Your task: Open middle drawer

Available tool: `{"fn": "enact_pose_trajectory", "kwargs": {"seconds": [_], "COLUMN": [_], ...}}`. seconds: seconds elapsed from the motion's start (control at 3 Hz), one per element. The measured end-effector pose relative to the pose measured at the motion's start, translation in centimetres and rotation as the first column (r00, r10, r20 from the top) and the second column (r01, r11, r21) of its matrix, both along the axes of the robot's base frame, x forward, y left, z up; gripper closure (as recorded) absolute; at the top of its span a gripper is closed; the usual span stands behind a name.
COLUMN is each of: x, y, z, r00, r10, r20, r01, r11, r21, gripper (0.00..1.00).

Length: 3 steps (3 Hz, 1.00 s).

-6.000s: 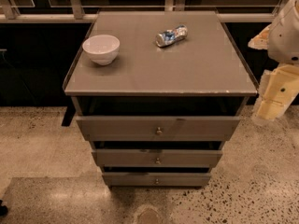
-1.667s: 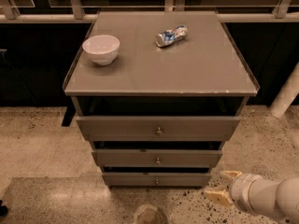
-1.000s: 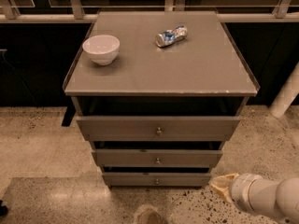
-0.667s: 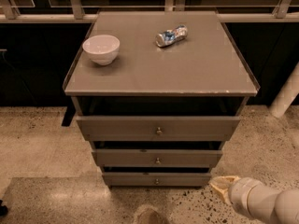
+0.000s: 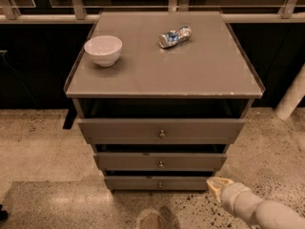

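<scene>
The grey cabinet has three drawer fronts stacked below its top. The middle drawer (image 5: pixel 160 161) is the medium-width grey front with a small round metal knob (image 5: pixel 160 164), between the wider top drawer (image 5: pixel 161 130) and the narrower bottom drawer (image 5: pixel 157 182). My gripper (image 5: pixel 215 183) comes in from the lower right corner, low near the floor. Its cream tip is level with the right end of the bottom drawer, below and to the right of the middle drawer's knob. It touches nothing that I can see.
A white bowl (image 5: pixel 103 50) and a dented blue-and-silver can (image 5: pixel 174 36) lie on the cabinet top (image 5: pixel 200 75). A white post (image 5: pixel 291 97) stands at the right. A dark railing and glass run behind the cabinet. Speckled floor (image 5: pixel 43 147) surrounds it.
The arm dropped from the upper right to floor level at the lower right. In the last second the gripper crept slightly left toward the cabinet's lower right corner. The drawers have not moved.
</scene>
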<state>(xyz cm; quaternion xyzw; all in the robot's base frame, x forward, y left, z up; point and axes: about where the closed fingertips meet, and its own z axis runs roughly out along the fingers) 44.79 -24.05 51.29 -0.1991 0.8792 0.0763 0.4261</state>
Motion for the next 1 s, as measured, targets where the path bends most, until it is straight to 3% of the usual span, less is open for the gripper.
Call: {"fn": "enact_pose_trajectory", "kwargs": {"seconds": [0.33,0.67,1.0], "x": [4.3,8.6,9.4], "y": [0.7,1.8,2.0], "z": [-2.5,-4.0,-3.7], "r00": [0.9985,0.9982,0.9977], "r10": [-0.034,-0.009,-0.009], "r20": [0.042,0.059,0.067], "r01": [0.033,0.006,0.007], "r11": [0.999,0.999,0.999], "r21": [0.024,0.035,0.038], "gripper": [1.0,1.0,1.0]}}
